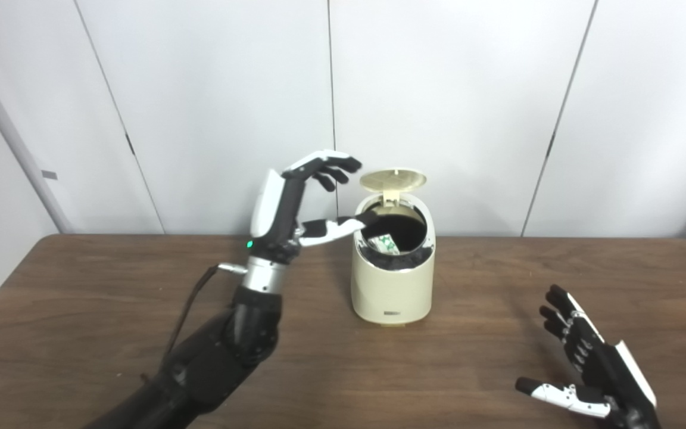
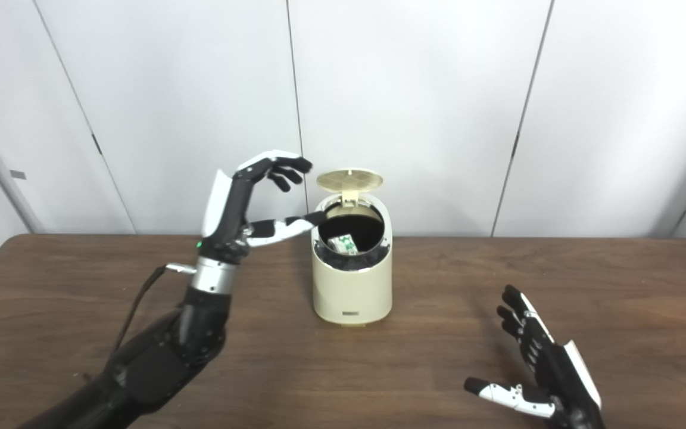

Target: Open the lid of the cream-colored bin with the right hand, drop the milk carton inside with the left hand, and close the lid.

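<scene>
The cream-colored bin (image 1: 392,286) stands in the middle of the brown table, its round lid (image 1: 393,179) tipped up at the back. Inside the dark opening lies the milk carton (image 1: 384,243), white with green print. My left hand (image 1: 313,202) is raised just left of the bin's rim, open and holding nothing, its thumb reaching toward the opening. Over the table's near right corner, well clear of the bin, my right hand (image 1: 587,363) is open too, fingers spread.
The brown wooden table (image 1: 498,298) runs across the whole view. White wall panels (image 1: 438,89) rise right behind its far edge. A black cable hangs from the left wrist (image 1: 197,298).
</scene>
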Controlling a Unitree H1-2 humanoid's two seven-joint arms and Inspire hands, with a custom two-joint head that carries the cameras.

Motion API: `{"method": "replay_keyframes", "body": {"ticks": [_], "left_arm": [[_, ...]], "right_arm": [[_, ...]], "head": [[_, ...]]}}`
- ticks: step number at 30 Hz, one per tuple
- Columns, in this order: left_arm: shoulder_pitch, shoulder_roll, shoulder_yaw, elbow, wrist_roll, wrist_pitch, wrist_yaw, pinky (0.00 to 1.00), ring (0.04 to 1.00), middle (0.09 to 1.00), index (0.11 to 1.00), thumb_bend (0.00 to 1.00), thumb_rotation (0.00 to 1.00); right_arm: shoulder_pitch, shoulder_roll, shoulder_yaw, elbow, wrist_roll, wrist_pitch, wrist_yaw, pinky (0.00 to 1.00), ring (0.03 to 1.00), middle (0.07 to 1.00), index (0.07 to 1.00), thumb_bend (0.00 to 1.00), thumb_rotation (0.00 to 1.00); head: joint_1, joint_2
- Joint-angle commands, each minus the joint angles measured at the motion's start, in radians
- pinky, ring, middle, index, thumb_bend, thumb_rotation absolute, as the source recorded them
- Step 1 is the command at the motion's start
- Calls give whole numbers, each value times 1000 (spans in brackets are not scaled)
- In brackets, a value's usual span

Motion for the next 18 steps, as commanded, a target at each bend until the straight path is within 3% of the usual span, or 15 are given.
{"method": "replay_keyframes", "body": {"ticks": [1,4,8,15,18], "left_arm": [[-14,10,76,-59,-56,-4,-99,496,618,686,687,726,157],[39,9,191,-122,-133,-4,-241,558,680,746,777,723,177],[103,-1,304,-165,-141,33,-351,568,684,753,802,719,237],[203,-26,430,-257,-135,200,-480,580,691,766,805,694,184],[246,-39,467,-271,-154,234,-533,553,667,756,802,745,220]], "right_arm": [[-2,-7,-2,9,10,-44,5,915,927,960,953,669,120],[-8,-14,-2,21,13,-60,10,923,939,964,956,656,100],[-13,-18,-4,26,8,-61,11,916,937,964,951,654,119],[-15,-26,-5,10,11,-48,14,893,911,957,946,662,136],[-17,-28,-5,1,14,-37,17,900,917,958,946,658,134]], "head": [[6,1],[9,3],[16,6],[22,11],[23,12]]}}
